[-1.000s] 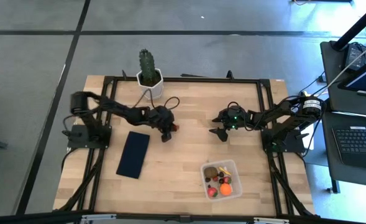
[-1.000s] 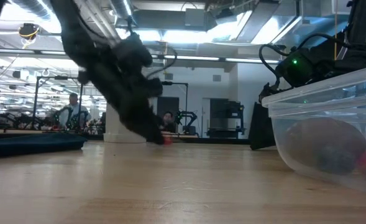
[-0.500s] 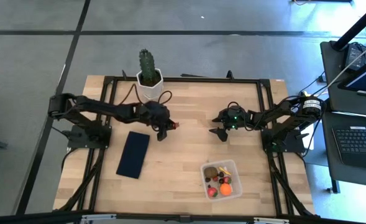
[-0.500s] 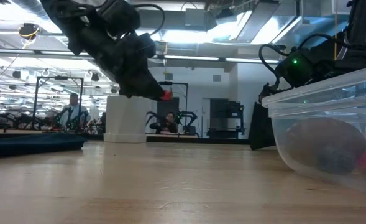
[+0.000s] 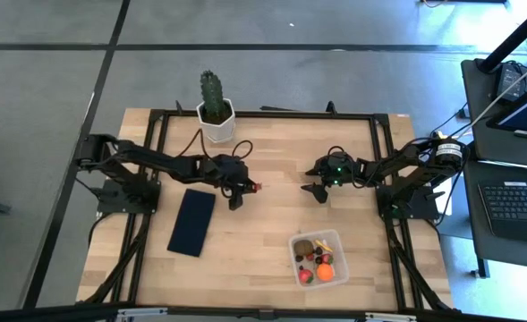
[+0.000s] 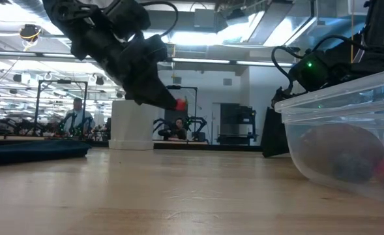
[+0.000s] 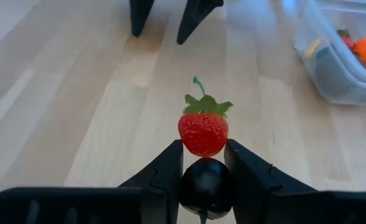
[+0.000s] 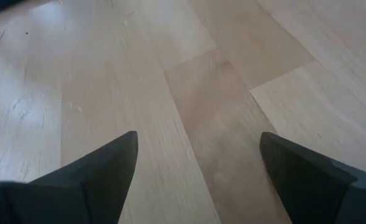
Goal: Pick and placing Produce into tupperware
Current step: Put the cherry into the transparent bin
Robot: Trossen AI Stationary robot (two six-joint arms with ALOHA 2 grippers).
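From above, I see my left claw [image 5: 248,187] mid-worktop [image 5: 263,241], pinching a strawberry [image 5: 257,188]; the tupperware [image 5: 319,259] sits near the front right, holding produce [image 5: 325,270]. At table height, the strawberry [image 6: 180,103] hangs above the wood. Left wrist: fingers [image 7: 165,169] clamp it. Right wrist: my right claw [image 8: 198,165] is spread wide, holding nothing.
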